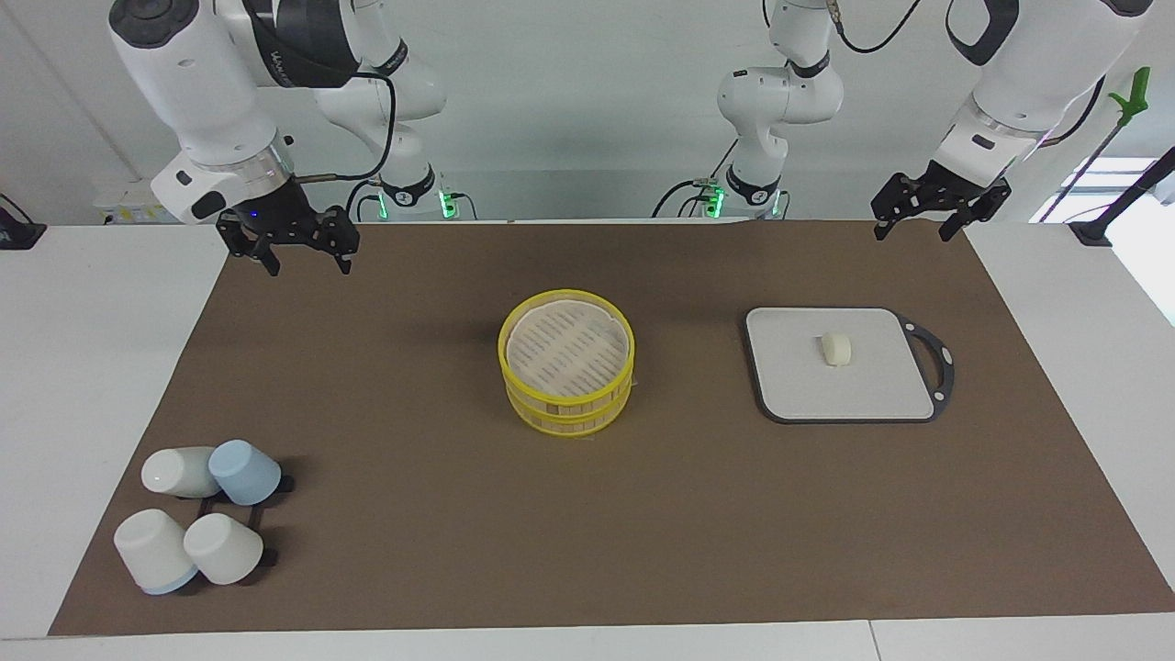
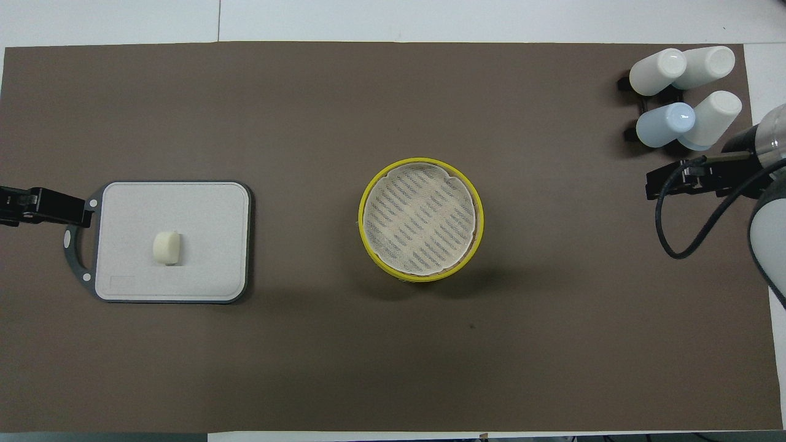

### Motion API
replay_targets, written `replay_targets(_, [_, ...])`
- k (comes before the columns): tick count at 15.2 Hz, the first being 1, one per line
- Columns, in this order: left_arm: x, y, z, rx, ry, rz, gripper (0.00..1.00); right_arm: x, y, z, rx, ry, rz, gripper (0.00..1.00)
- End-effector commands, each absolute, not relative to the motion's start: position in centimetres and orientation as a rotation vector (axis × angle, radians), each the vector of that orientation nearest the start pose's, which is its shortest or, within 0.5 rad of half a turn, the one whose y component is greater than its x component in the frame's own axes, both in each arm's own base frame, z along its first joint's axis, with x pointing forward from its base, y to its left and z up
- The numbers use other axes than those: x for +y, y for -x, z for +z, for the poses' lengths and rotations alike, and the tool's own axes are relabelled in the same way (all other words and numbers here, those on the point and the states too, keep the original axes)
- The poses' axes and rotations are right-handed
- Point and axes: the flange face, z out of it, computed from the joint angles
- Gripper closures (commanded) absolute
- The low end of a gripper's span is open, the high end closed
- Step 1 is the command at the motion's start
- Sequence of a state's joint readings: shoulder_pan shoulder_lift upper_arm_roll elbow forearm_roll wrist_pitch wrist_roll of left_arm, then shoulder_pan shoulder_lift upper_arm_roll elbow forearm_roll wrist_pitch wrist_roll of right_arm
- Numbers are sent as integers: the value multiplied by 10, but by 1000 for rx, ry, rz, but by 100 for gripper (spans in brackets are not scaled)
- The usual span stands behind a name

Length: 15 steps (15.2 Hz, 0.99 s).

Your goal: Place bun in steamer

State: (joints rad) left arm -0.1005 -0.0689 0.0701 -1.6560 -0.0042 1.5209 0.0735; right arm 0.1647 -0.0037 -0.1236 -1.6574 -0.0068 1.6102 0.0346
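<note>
Bun [image 1: 836, 349] sits on grey board [image 1: 837, 364], steamer [image 1: 566, 360] mid-table w/ no lid. Left claw [image 1: 936, 213] & right claw [image 1: 289, 240] both spread, up high.

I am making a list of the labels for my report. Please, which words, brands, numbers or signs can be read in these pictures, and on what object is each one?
No text can be read.
Right arm: small pale lettering on the black band, too blurred to read.
Grey board: a faint rectangular mark near one corner, not readable.
Bun, steamer, cups: no text visible.
</note>
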Motion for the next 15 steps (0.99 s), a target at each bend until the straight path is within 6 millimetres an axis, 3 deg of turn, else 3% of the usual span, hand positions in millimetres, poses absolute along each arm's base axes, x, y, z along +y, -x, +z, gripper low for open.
replay_targets(1, [-13, -519, 619, 172, 3132, 73, 0, 21, -556, 591, -35, 3158, 57, 0])
replay_targets(5, [-13, -519, 619, 172, 3132, 70, 0, 34, -558, 592, -63, 3148, 31, 0])
replay_targets(6, [-14, -519, 619, 172, 3134, 70, 0, 40, -559, 590, -80, 3143, 24, 0])
replay_targets(7, [-14, -519, 619, 172, 3134, 73, 0, 60, -562, 593, -132, 3140, 24, 0])
replay_targets(8, [-13, -519, 618, 172, 3134, 73, 0, 98, -561, 603, -223, 3137, 9, 0])
replay_targets(9, [-9, -518, 618, 165, 3135, 70, 0, 138, -566, 597, -239, 3137, 26, 0])
replay_targets(10, [-9, -516, 614, 163, 3136, 66, 0, 183, -569, 600, -158, 3138, 0, 0])
replay_targets(11, [-7, -515, 604, 161, 3137, 63, 0, 220, -576, 591, -66, 3142, 7, 0])
replay_targets(12, [-5, -516, 587, 162, 3137, 68, 0, 258, -580, 577, -37, 3145, 18, 0])
replay_targets(15, [13, -504, 501, 215, 3139, 48, 0, 347, -582, 528, 17, 3150, 4, 0])
